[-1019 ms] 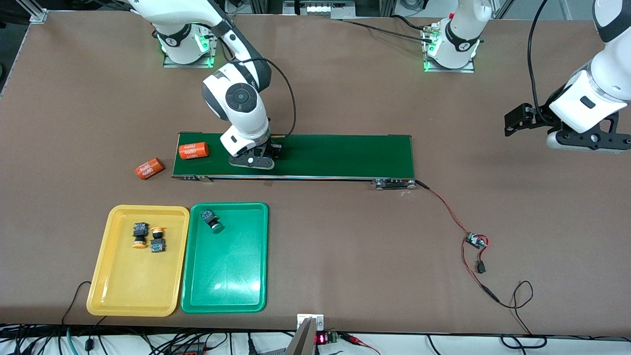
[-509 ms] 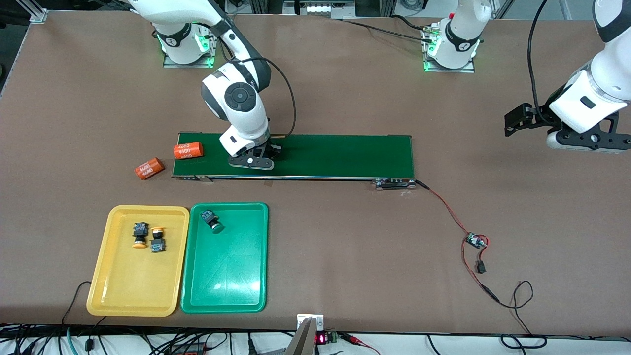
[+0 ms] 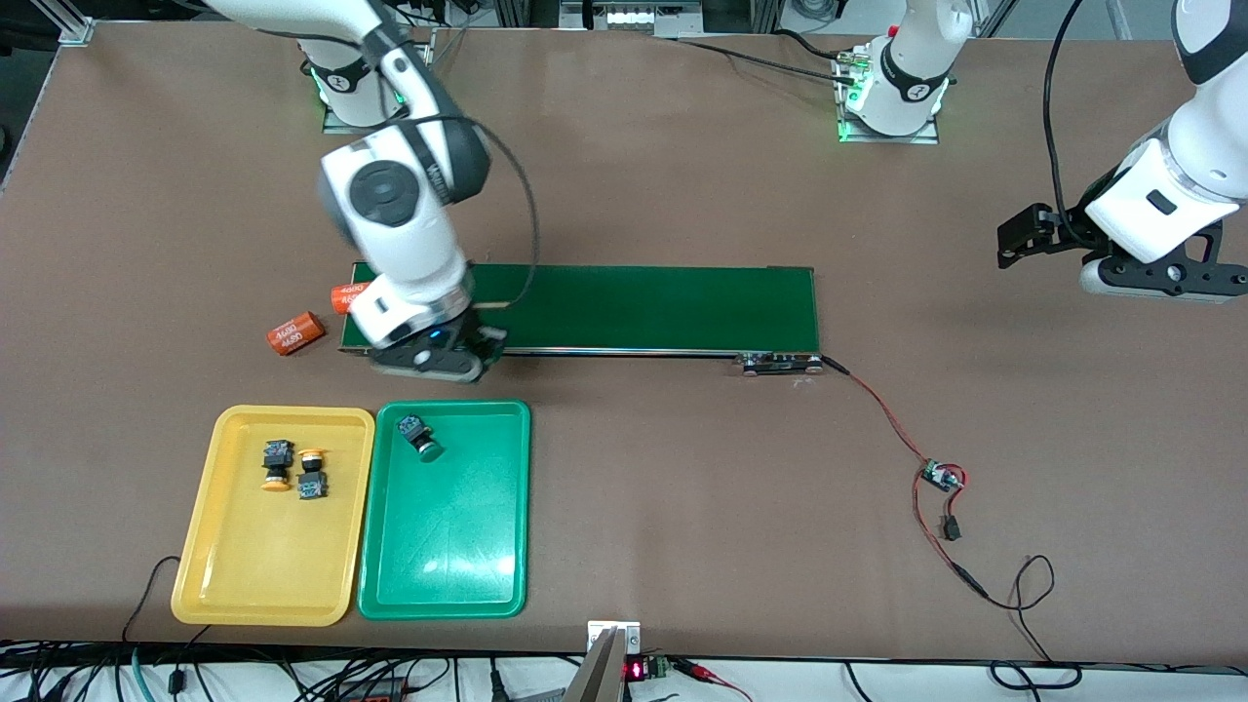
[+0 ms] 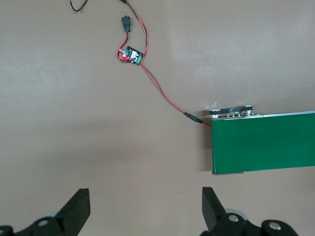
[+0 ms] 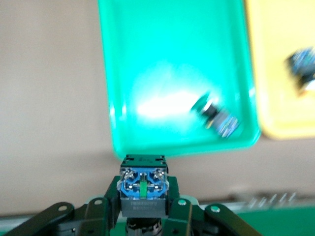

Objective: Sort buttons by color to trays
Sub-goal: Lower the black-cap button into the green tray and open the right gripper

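Green tray (image 3: 487,546) mostly bare; one button (image 3: 417,435) at its conveyor-side end

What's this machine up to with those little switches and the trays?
It sorts buttons by color. The right claw is shut on a button, carried above the conveyor belt's edge, near the green tray, which holds one green button. Two yellow buttons lie in the yellow tray. The left claw waits open.
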Tool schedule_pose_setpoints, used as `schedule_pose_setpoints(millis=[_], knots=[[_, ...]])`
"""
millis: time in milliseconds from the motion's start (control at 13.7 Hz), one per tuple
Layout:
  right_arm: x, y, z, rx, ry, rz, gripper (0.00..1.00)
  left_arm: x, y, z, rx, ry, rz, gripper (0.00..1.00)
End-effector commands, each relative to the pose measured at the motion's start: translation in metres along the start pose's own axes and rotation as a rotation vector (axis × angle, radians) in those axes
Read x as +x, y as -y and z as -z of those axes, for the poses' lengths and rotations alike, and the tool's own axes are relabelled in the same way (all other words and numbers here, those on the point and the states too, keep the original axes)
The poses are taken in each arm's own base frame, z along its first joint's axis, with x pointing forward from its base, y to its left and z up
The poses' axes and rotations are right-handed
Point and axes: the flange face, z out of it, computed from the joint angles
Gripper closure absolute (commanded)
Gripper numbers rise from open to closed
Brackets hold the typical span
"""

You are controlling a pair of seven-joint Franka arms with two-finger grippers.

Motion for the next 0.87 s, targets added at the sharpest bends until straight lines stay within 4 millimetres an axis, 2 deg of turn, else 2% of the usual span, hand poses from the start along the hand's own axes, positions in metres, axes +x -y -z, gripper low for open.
schedule_pose_setpoints(millis=[0,146,291,437,509,582,655,728,800], knots=[[0.058,-0.028,-0.034,0.015,-0.027,0.052,0.85,0.0,0.0,0.004,0.018,0.009,-0.007,0.0],[0.079,-0.038,-0.065,0.043,-0.085,0.058,0.85,0.0,0.0,0.003,0.018,0.01,-0.009,0.0],[0.08,-0.039,-0.098,0.065,-0.124,0.066,0.85,0.0,0.0,0.003,0.018,0.01,-0.009,0.0],[0.073,-0.034,-0.117,0.064,-0.113,0.072,0.81,0.0,0.0,0.003,0.017,0.01,-0.009,0.0],[0.072,-0.032,-0.118,0.065,-0.111,0.073,0.77,0.0,0.0,0.003,0.018,0.01,-0.009,0.0],[0.072,-0.034,-0.122,0.062,-0.105,0.067,0.67,0.0,0.0,0.004,0.017,0.009,-0.009,0.0],[0.071,-0.036,-0.128,0.062,-0.105,0.063,0.28,0.0,0.0,0.003,0.017,0.01,-0.009,0.0],[0.072,-0.038,-0.129,0.062,-0.114,0.065,0.12,0.0,0.0,0.003,0.017,0.012,-0.009,0.0],[0.074,-0.04,-0.125,0.063,-0.12,0.063,0.02,0.0,0.001,0.003,0.017,0.012,-0.007,0.0]])
